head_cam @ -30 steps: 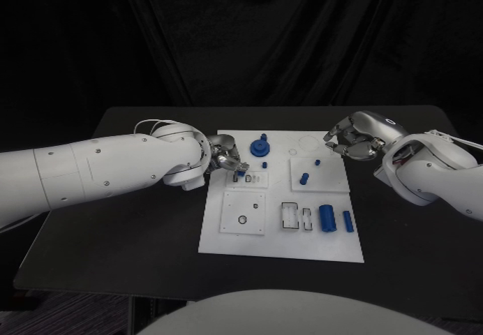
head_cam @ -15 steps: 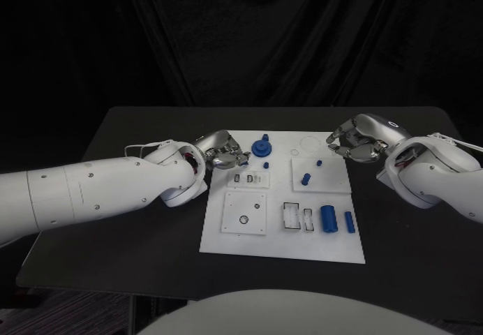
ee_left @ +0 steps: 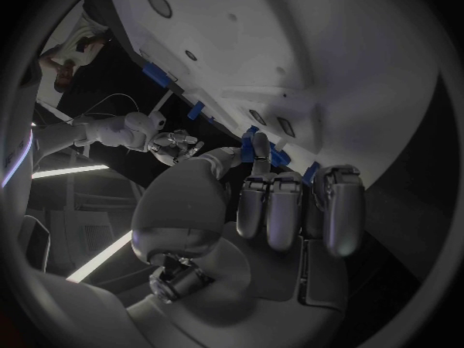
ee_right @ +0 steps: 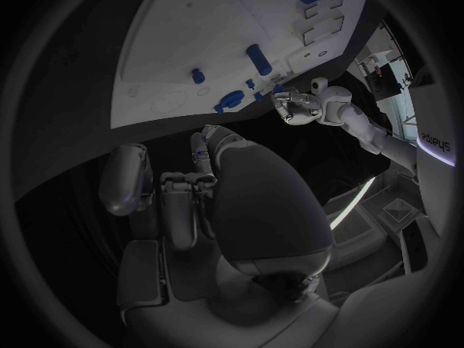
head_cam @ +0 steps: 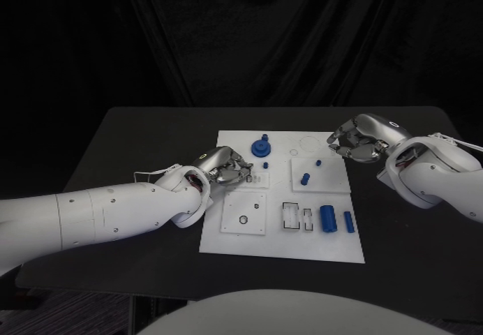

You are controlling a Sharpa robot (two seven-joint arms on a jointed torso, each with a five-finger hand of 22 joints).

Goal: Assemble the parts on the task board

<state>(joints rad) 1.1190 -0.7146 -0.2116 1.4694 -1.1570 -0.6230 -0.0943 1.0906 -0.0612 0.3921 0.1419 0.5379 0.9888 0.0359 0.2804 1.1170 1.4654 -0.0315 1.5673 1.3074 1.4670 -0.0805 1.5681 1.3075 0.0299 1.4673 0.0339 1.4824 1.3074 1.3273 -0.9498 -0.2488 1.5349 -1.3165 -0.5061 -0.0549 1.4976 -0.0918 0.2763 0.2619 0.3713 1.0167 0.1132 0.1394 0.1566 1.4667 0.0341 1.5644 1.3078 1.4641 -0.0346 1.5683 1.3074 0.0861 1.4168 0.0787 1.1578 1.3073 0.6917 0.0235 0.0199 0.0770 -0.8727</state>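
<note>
— So, where do the two hands stand?

— The left hand (head_cam: pixel 227 167) sits over the left edge of the task board (head_cam: pixel 282 241), beside the small slotted plate in the board's upper left part. In the left wrist view its fingers (ee_left: pixel 290 209) are curled together, and a small blue part (ee_left: pixel 248 148) shows between the thumb tip and the fingers — I read that as a pinch on that piece.

— And the right one?

— The right hand (head_cam: pixel 357 143) hovers at the board's far right corner, off the white surface, fingers curled inward. The right wrist view shows those fingers (ee_right: pixel 179 209) bent in with nothing between them, so it is closed on nothing.

— Where are the parts?

— A blue gear-shaped part (head_cam: pixel 261 147) with an upright pin stands near the far edge of the board, just beyond the left hand. A small blue stud (head_cam: pixel 266 165) lies just below it. On the raised square plate (head_cam: pixel 334 180) at the right are two small blue pegs (head_cam: pixel 305 179). Nearer the robot, a blue cylinder (head_cam: pixel 327 217) and a slimmer blue rod (head_cam: pixel 348 222) lie side by side near the right edge, beside a frame with rectangular slots (head_cam: pixel 291 216). A second square plate (head_cam: pixel 229 216), with a round hole, lies on the near left.
</note>
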